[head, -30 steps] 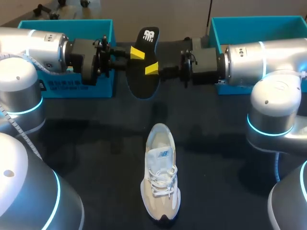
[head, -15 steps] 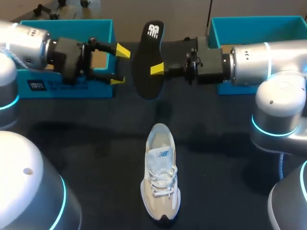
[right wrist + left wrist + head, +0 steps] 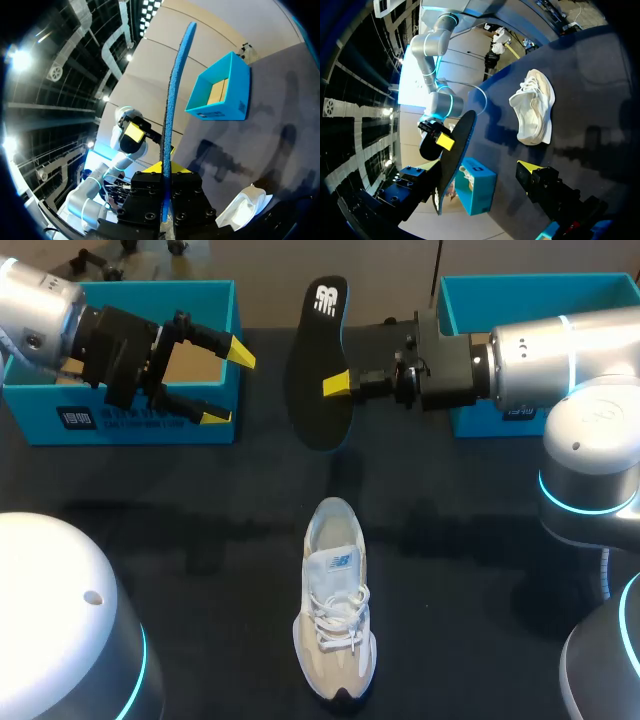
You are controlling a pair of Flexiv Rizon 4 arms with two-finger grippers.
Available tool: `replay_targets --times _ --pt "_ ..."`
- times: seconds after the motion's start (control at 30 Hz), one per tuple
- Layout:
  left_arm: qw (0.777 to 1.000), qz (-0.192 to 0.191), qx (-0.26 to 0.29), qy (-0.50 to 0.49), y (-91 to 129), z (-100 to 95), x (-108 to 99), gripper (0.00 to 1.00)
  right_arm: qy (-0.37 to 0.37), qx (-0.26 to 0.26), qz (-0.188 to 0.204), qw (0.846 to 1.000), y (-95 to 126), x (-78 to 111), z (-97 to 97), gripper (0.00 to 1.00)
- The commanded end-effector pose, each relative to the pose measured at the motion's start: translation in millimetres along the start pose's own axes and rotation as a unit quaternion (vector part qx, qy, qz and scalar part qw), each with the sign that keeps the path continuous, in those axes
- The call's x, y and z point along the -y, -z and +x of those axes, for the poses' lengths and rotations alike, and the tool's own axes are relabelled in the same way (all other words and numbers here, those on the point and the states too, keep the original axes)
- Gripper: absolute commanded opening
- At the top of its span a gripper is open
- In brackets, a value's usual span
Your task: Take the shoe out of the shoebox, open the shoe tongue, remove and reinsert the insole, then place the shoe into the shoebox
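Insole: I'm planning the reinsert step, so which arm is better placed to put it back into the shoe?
Right. The right gripper is shut on the insole, held up beyond the shoe; the left gripper is open and empty beside the left shoebox.

My right gripper (image 3: 326, 383) clamps the black foam insole (image 3: 318, 420) upright. The beige mesh sneaker (image 3: 335, 610) lies lower, nearer me. My spread left gripper (image 3: 228, 385) hangs just beside a teal cardboard shoebox (image 3: 120, 426).

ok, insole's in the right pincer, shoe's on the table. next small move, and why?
Probably lower the right pincer toward the mouth of the shoe to start reinserting. It is shut on the insole, held in the air beyond it; the shoe sits upright, and the left pincer is open, holding nothing.
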State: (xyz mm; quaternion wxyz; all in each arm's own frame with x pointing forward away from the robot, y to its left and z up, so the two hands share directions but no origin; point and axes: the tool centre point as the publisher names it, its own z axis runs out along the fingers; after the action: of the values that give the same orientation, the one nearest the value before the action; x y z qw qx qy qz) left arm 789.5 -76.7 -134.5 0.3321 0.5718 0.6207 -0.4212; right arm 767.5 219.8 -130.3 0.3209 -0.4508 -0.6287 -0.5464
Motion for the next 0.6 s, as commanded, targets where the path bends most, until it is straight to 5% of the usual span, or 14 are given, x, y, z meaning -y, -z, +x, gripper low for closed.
replay_targets --times 0.03,0.17,0.6 --pt "1.0 -0.001 -0.003 0.0 0 -0.5 1 1.0 -0.001 0.002 0.0 1.0 -2 -0.1 0.3 0.0" --pt "1.0 -0.001 -0.003 0.0 0 -0.5 1 1.0 -0.001 0.002 0.0 1.0 -2 -0.1 0.3 0.0" --pt "0.976 -0.06 -0.123 0.17 -25 20.8 11 1.0 0.053 0.005 -0.032 0.998 16 23.2 -14.5 0.0"
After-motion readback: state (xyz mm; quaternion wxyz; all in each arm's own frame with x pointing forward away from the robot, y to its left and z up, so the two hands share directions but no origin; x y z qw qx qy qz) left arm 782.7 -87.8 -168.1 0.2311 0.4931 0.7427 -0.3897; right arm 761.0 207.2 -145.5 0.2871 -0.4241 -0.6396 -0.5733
